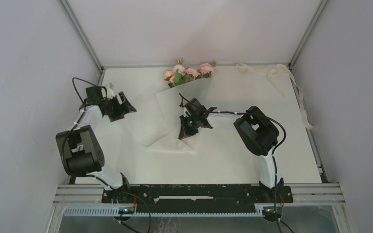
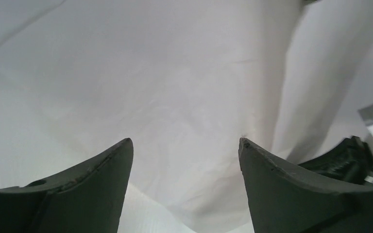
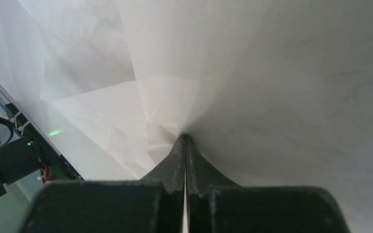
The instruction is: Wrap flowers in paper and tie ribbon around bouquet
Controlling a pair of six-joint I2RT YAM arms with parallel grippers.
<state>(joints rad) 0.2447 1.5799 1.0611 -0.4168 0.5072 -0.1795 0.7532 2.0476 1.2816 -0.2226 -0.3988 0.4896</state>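
My right gripper (image 3: 184, 140) is clamped tight on a fold of the paper (image 3: 281, 77). A thin white edge shows between the two pressed fingers (image 3: 172, 165), and soft creases fan out from the tips. It grips near the narrow lower end of the wrap. The sheet spreads out around it in loose overlapping flaps, one lying flat on the white table (image 1: 233, 155) just beside the jaws. Behind this gripper's wrist, toward the far wall, the wide end of the wrap opens around the flowers (image 1: 189, 73), whose pink blooms and green leaves stick out of the paper. The ribbon (image 1: 272, 72) lies well apart from this gripper, bunched in the far corner on its side and trailing along the table edge. My left gripper (image 2: 184, 145) stands with its jaws wide and nothing between them. It hangs off the opposite flank of the wrap, and the paper fills the space ahead of its fingertips (image 2: 119, 155). I cannot tell whether they touch it.
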